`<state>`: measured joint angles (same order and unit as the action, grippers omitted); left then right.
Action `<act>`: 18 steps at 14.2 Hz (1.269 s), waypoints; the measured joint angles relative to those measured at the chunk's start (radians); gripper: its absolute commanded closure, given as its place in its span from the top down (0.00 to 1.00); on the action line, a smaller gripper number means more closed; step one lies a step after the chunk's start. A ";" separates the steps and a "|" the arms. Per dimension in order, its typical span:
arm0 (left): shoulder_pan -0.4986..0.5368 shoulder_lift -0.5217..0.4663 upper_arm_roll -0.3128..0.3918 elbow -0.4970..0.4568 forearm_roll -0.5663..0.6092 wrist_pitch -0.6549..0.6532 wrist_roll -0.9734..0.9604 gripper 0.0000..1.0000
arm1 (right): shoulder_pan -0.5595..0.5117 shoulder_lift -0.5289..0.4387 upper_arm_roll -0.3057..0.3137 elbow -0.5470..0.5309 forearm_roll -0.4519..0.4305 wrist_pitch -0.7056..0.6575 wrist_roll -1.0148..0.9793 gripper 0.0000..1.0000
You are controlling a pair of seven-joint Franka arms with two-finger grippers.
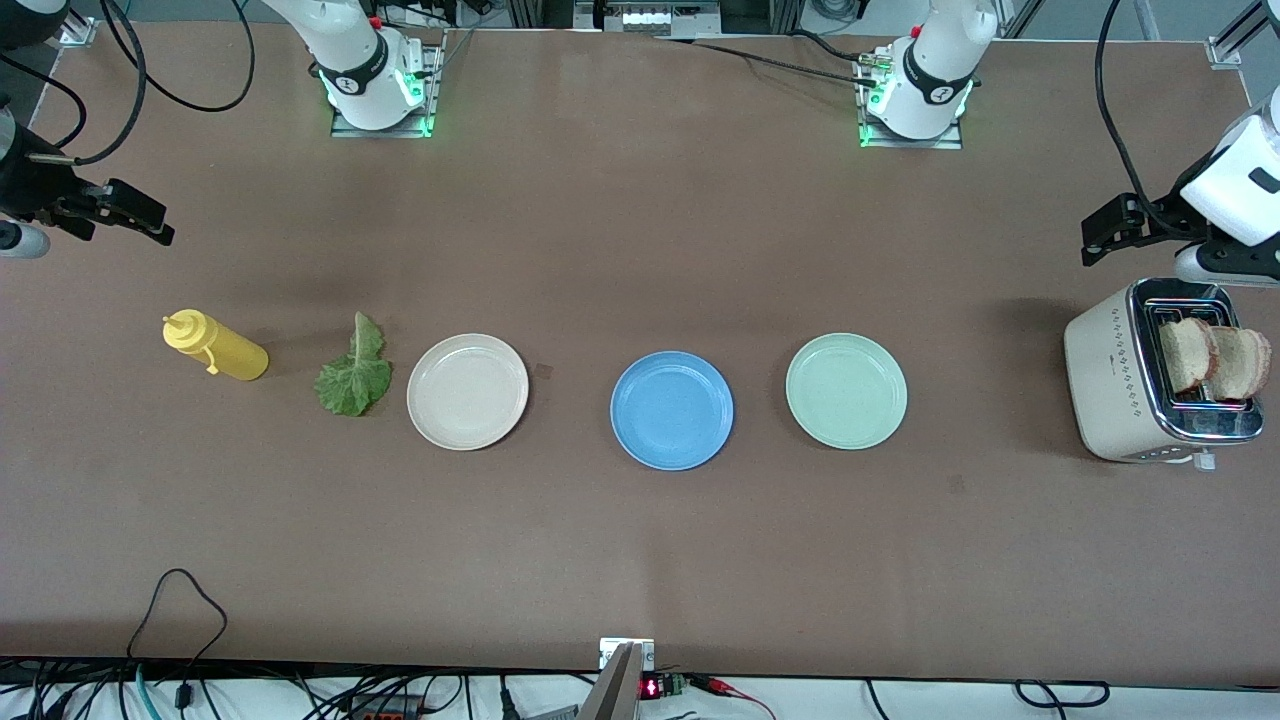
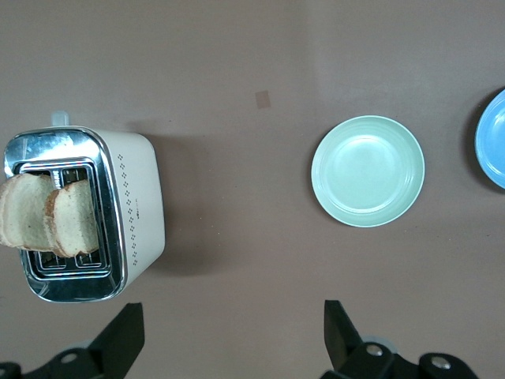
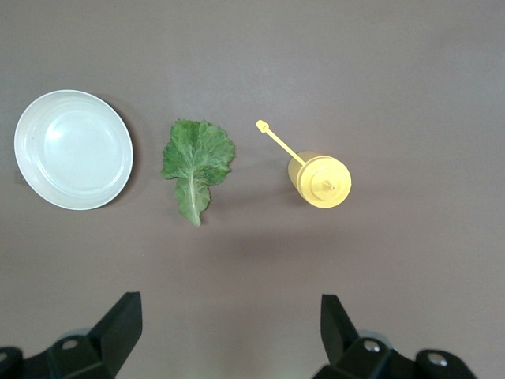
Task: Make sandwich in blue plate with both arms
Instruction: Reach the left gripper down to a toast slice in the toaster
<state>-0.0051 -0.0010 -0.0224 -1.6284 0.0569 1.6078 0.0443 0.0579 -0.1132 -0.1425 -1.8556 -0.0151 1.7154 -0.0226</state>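
Note:
The blue plate (image 1: 671, 410) lies bare at mid-table between two other plates; its edge shows in the left wrist view (image 2: 493, 138). Two bread slices (image 1: 1188, 355) (image 1: 1240, 362) stand upright in a toaster, also seen in the left wrist view (image 2: 28, 209) (image 2: 75, 217). The lettuce leaf (image 1: 353, 380) (image 3: 197, 162) lies flat on the table. My left gripper (image 1: 1095, 235) (image 2: 230, 324) is open and empty over bare table beside the toaster. My right gripper (image 1: 150, 218) (image 3: 230, 316) is open and empty over bare table beside the lettuce and a yellow bottle.
The cream toaster (image 1: 1110, 380) (image 2: 138, 205) stands at the left arm's end. A pale green plate (image 1: 846, 391) (image 2: 368, 170) lies between it and the blue plate. A cream plate (image 1: 467, 391) (image 3: 73, 150) lies beside the lettuce. A yellow squeeze bottle (image 1: 215, 345) (image 3: 319, 180) stands at the right arm's end.

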 measured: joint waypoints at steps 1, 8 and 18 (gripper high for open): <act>0.000 0.000 0.000 0.000 0.000 0.000 0.000 1.00 | 0.000 0.000 0.000 0.000 0.000 0.000 0.000 1.00; -0.009 0.004 0.000 0.002 0.000 -0.047 0.000 1.00 | 0.000 0.000 0.000 0.000 -0.001 0.000 0.000 1.00; 0.117 0.178 0.023 0.004 0.173 -0.062 0.042 1.00 | 0.000 0.000 -0.001 0.000 -0.001 -0.001 0.000 1.00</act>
<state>0.1124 0.1768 0.0008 -1.6247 0.2294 1.5460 0.0862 0.0579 -0.1133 -0.1437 -1.8557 -0.0164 1.7144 -0.0231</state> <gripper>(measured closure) 0.000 0.000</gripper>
